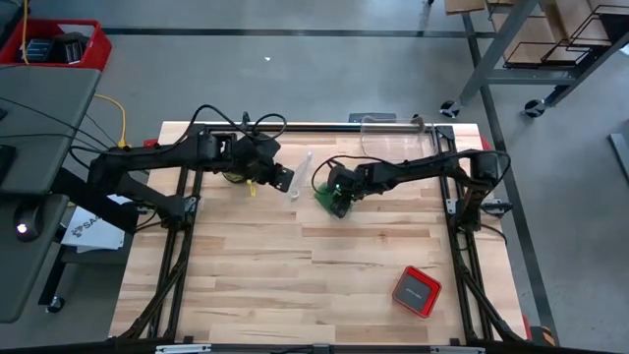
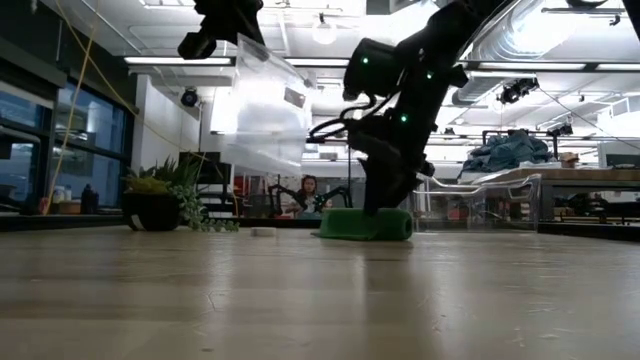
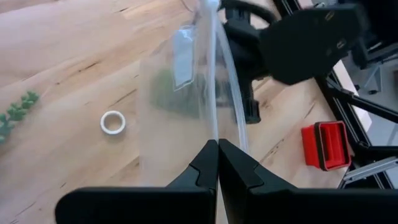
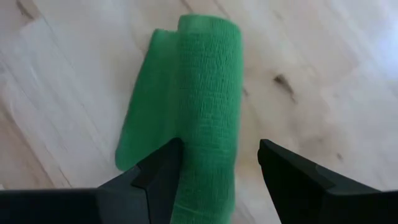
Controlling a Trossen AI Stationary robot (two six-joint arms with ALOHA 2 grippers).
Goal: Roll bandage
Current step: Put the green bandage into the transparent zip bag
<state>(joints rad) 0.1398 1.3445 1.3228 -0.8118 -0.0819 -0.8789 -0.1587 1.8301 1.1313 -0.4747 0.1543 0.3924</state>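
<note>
The green bandage [image 4: 202,93] lies on the wooden table as a partly rolled band, with a loose flat layer beside the roll; it also shows in the low view [image 2: 366,223] and the high view [image 1: 326,197]. My right gripper [image 4: 221,149] is open just above it, pointing down, with one finger on each side of the roll's near end. My left gripper [image 3: 217,144] is shut on a clear plastic bag [image 3: 186,81], held up left of the bandage [image 1: 287,182]. My left gripper pinches an edge of the clear plastic bag [image 3: 216,134] between its two shut fingers. The bag is lifted clear of the table and hangs in the air [image 2: 255,110]. My right gripper: one finger [image 4: 163,168] stands right against the bandage's side; I cannot tell whether it touches.
A small white tape ring [image 3: 113,122] lies on the table near the bag. A red box [image 1: 416,291] sits near the front right. A clear container [image 1: 393,128] stands at the far edge. A small potted plant [image 2: 150,205] stands at the far left.
</note>
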